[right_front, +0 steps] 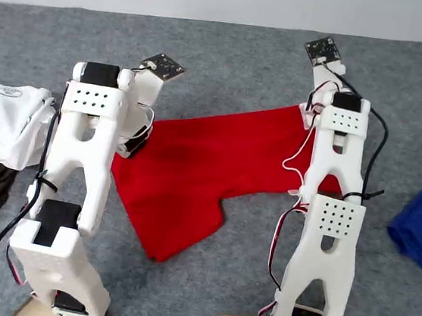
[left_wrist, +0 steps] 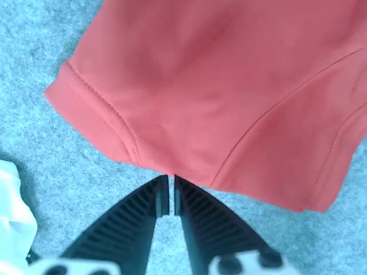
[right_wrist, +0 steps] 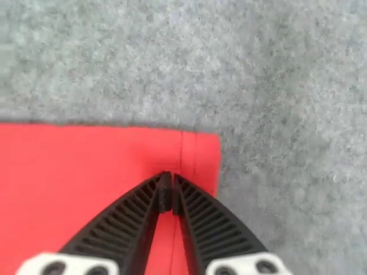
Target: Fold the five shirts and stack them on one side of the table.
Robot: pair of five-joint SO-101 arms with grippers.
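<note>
Arms (right_front: 82, 151) cover both ends of the red shirt (right_front: 194, 171).

Two white arms (right_front: 80, 166) with perforated plates (right_front: 96, 99), black servos (right_front: 55, 223) and loose cables (right_front: 275, 245) carry black ribbed fingers (left_wrist: 129, 220).

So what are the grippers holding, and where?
Only the right one pinches the red shirt: left gripper empty above the edge by a sleeve, right gripper at a hem corner.

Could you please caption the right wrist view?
Right gripper shut on a hemmed corner of the red shirt over the grey table.
</note>
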